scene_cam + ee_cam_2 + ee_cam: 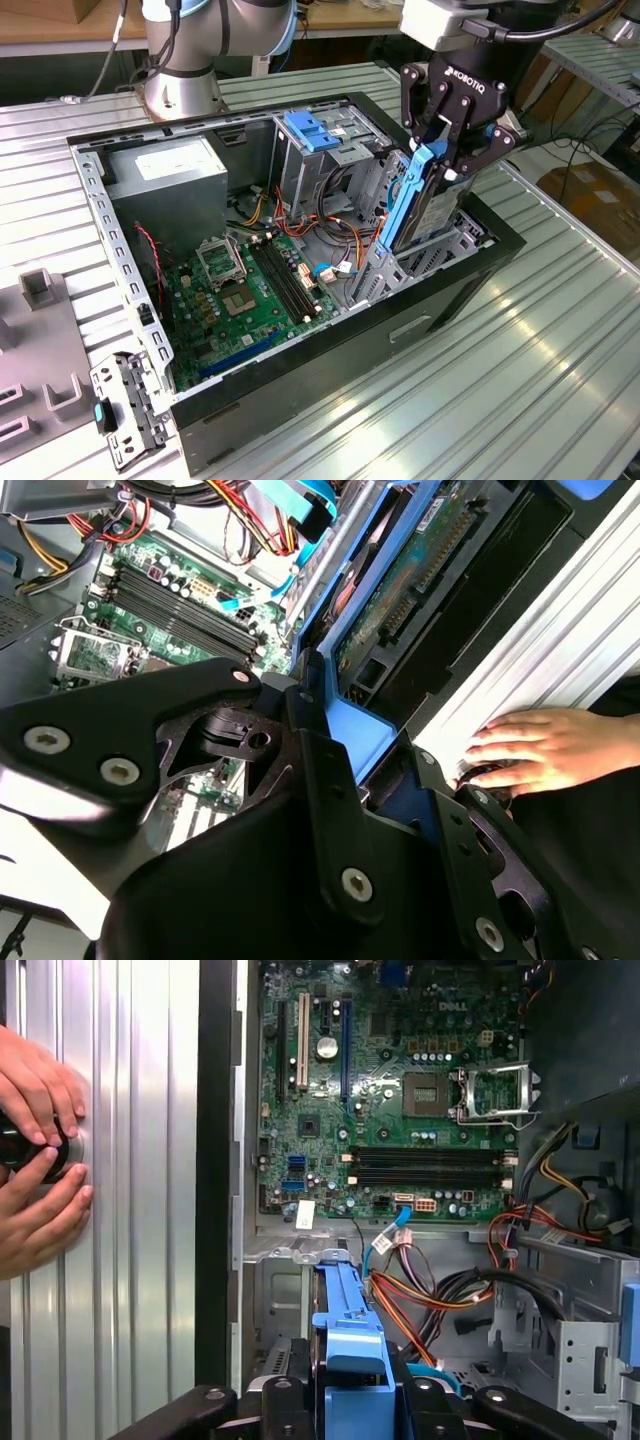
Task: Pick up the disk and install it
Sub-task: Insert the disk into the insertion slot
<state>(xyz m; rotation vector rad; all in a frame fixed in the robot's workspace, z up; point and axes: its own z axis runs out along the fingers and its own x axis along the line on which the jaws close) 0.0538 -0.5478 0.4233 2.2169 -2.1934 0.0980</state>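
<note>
The disk (418,205), a silver drive in a blue plastic carrier, stands on edge over the drive bay at the exterior view's right end of the open computer case (300,400). My gripper (452,155) is shut on the disk's upper end from above, and the lower end reaches down among the grey bay brackets. In the first wrist view the blue carrier (350,1330) runs away from my gripper (352,1402) toward the bay floor. The second wrist view shows the disk (420,565) with its green circuit side up, and a black finger (322,780) pressed against the carrier.
The motherboard (245,290) lies on the case floor, with coloured cables (450,1295) beside the bay. A blue clip (315,130) tops the grey cage, next to the power supply (165,165). A person's hands (35,1160) rest on the ribbed table beside the case.
</note>
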